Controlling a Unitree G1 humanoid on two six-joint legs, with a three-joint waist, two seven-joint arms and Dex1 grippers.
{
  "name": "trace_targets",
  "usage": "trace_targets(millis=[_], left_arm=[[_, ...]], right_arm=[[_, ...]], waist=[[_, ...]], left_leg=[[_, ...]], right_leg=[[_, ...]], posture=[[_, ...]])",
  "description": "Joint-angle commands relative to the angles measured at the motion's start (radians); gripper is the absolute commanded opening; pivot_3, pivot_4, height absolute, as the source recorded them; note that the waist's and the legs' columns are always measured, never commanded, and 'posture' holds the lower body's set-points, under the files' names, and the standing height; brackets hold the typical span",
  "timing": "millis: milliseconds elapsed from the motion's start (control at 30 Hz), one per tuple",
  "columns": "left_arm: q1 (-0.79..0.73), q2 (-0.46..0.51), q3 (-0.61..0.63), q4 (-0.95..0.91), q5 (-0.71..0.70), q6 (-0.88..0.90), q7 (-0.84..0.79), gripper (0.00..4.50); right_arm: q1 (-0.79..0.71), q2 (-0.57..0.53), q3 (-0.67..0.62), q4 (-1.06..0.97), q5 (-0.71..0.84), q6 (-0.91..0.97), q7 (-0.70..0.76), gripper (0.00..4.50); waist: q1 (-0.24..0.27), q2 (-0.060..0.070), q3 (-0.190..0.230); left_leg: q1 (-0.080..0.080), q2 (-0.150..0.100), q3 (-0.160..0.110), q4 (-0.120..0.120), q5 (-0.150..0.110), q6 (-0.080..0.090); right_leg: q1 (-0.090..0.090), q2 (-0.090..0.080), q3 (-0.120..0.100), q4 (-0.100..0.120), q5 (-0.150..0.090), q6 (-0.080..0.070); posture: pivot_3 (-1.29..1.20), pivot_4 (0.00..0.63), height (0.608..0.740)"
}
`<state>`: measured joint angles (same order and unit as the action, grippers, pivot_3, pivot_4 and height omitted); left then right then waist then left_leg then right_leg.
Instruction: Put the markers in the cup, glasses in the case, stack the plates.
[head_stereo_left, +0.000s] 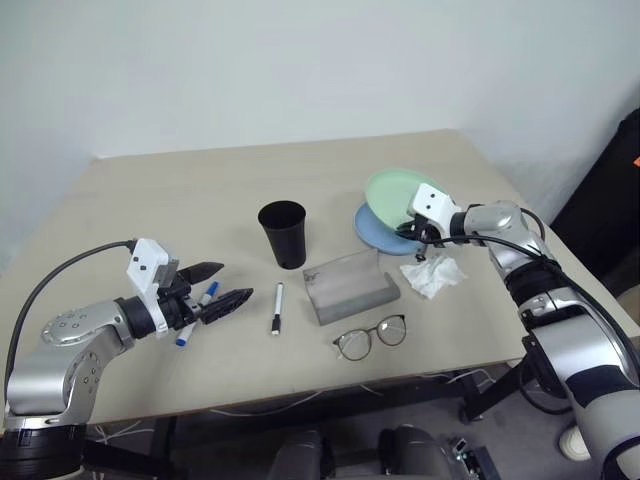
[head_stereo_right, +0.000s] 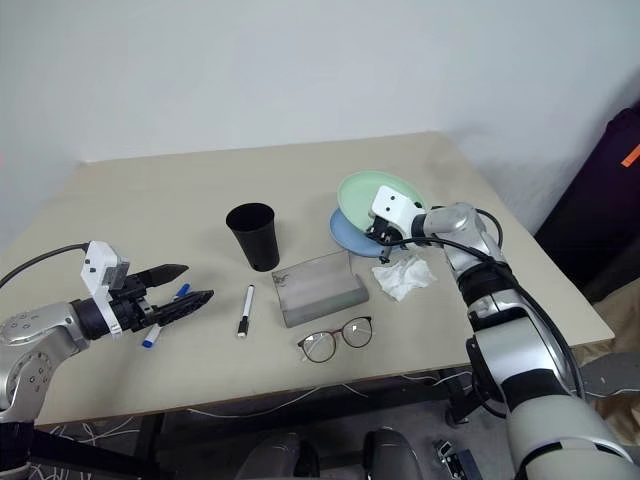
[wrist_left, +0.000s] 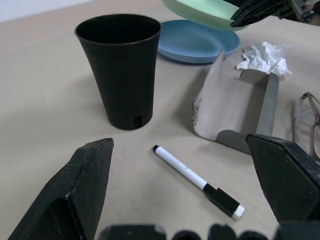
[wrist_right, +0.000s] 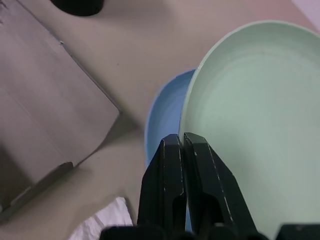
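My right gripper (head_stereo_left: 415, 232) is shut on the near rim of the mint green plate (head_stereo_left: 395, 192) and holds it tilted, partly over the light blue plate (head_stereo_left: 372, 232), which lies flat on the table. The black cup (head_stereo_left: 283, 233) stands upright at mid-table. Beside it the grey case (head_stereo_left: 350, 285) lies open, and the glasses (head_stereo_left: 370, 336) rest in front of it. The black-capped marker (head_stereo_left: 277, 307) lies left of the case. My left gripper (head_stereo_left: 232, 283) is open, low over the table's left side, just above the blue-capped marker (head_stereo_left: 205, 297), which it partly hides.
A crumpled white tissue (head_stereo_left: 435, 273) lies right of the case, just below my right gripper. The tan table (head_stereo_left: 200, 190) has free room at the back and the far left. Its front edge runs just past the glasses.
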<state>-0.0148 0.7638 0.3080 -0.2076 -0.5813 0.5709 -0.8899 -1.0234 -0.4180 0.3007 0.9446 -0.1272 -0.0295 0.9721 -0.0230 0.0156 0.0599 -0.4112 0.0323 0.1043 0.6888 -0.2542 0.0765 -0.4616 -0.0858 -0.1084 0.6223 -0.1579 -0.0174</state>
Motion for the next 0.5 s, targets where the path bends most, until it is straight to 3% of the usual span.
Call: trace_targets(millis=[33,300,400,500], left_arm=[[0.010,-0.001,0.055,-0.057,-0.028,-0.002,0.019,4.50],[0.053,-0.005,0.086,-0.096,-0.047,0.005,0.049,4.50],[0.058,-0.005,0.090,-0.101,-0.051,0.006,0.056,4.50],[0.058,-0.006,0.091,-0.102,-0.051,0.007,0.060,4.50]], right_arm=[[-0.071,0.028,0.014,0.072,-0.044,-0.087,-0.018,0.05],[-0.118,0.080,0.020,0.211,-0.101,-0.158,-0.073,0.05],[-0.135,0.083,0.017,0.240,-0.121,-0.167,-0.125,0.70],[-0.154,0.079,-0.015,0.245,-0.101,-0.151,-0.143,1.76]], waist=[[0.000,0.000,0.000],[-0.002,0.000,0.000],[-0.002,0.000,0.000],[-0.003,0.000,0.000]], left_leg=[[0.000,0.000,0.000,0.000,0.000,0.000],[0.000,0.000,0.002,0.000,0.000,-0.001],[0.000,0.000,0.003,0.000,0.000,-0.001],[0.001,0.001,0.004,0.000,0.000,-0.001]], right_leg=[[0.000,0.000,0.000,0.000,0.000,0.000],[-0.001,0.001,0.001,0.000,0.003,-0.005],[-0.001,0.001,0.002,0.000,0.003,-0.006],[-0.002,0.001,0.004,0.001,0.004,-0.006]], posture=[[0.00,0.000,0.738],[0.00,0.000,0.738],[0.00,0.000,0.738],[0.00,0.000,0.738]])
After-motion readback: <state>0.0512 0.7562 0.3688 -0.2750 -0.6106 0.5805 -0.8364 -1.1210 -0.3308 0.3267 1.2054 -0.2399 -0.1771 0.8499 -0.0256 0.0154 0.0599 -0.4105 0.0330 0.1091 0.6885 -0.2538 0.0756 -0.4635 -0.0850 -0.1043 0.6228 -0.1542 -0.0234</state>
